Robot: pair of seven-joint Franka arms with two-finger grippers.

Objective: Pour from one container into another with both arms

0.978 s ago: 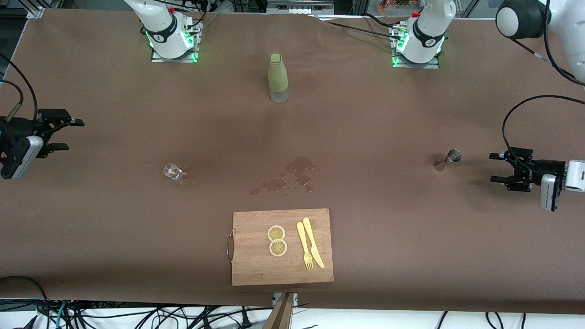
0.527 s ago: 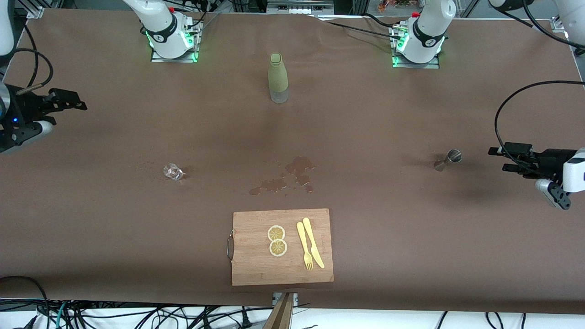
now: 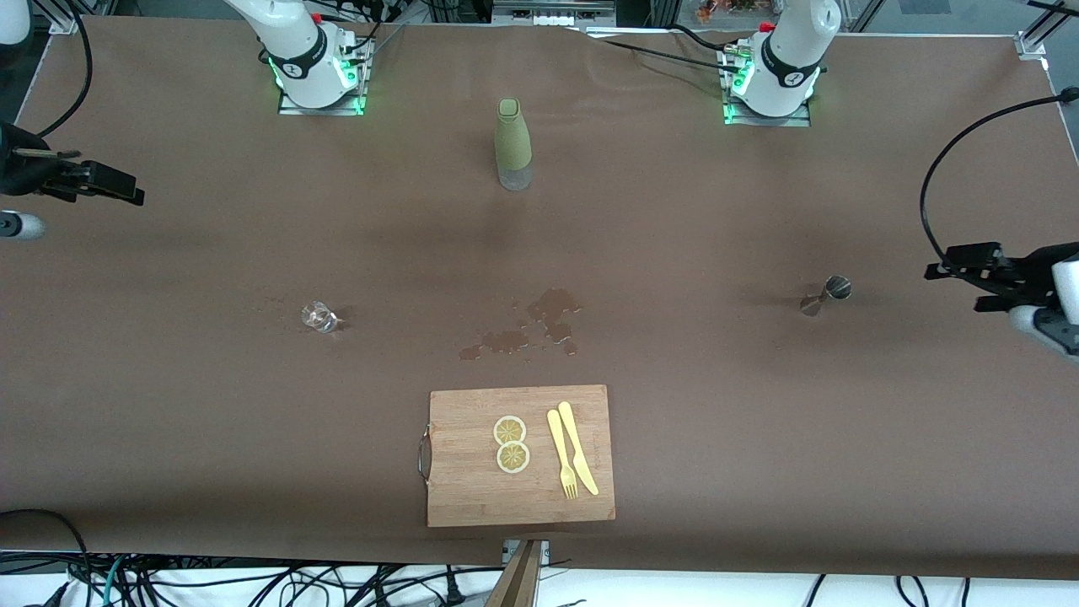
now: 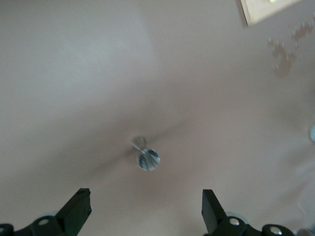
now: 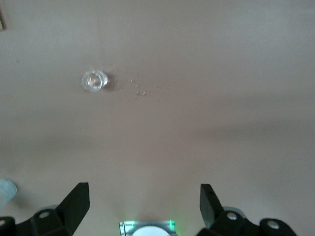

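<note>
The silver jigger (image 3: 828, 293) stands on the brown table toward the left arm's end, seen from above as a jigger (image 4: 146, 156) in the left wrist view. My left gripper (image 3: 957, 282) hangs open over the table edge at that end, apart from the jigger, its fingers (image 4: 78, 210) wide with nothing between them. The clear shot glass (image 3: 318, 316) stands toward the right arm's end and shows as a shot glass (image 5: 93, 80) in the right wrist view. My right gripper (image 3: 126, 192) hovers open and empty over that end's edge.
An olive-green bottle (image 3: 512, 143) stands between the two bases. A wet spill (image 3: 531, 329) marks the table's middle. Nearer the camera lies a wooden cutting board (image 3: 472, 497) with two lemon slices (image 3: 510, 444) and a yellow fork and knife (image 3: 571, 451).
Both grippers have turned at the wrist and drifted toward the bases' side of the table, staying open. The jigger and the shot glass have not moved.
</note>
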